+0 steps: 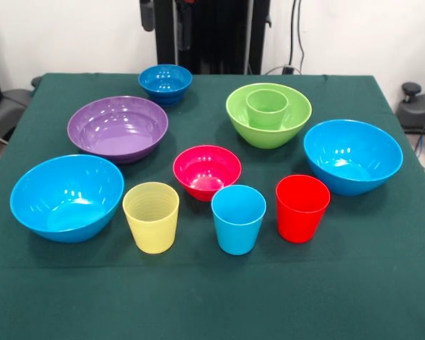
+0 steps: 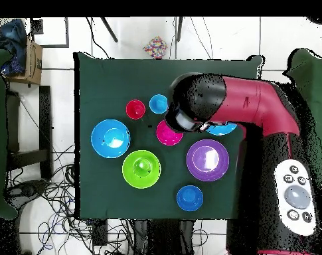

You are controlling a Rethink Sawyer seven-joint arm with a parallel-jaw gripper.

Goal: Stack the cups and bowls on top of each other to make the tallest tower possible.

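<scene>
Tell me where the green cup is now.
The green cup stands upright inside the lime-green bowl, at the front view's upper right, behind the red cup.

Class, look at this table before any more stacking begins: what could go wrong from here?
1. The green cup stands upright inside the lime-green bowl; anything set on its narrow rim may wobble.
2. The yellow cup, light blue cup and red cup stand close together near the pink-red bowl; reaching for one may knock another.

Green-clothed table (image 1: 198,297) under six bowls (image 1: 117,127) and three loose cups (image 1: 151,217), all upright.
</scene>
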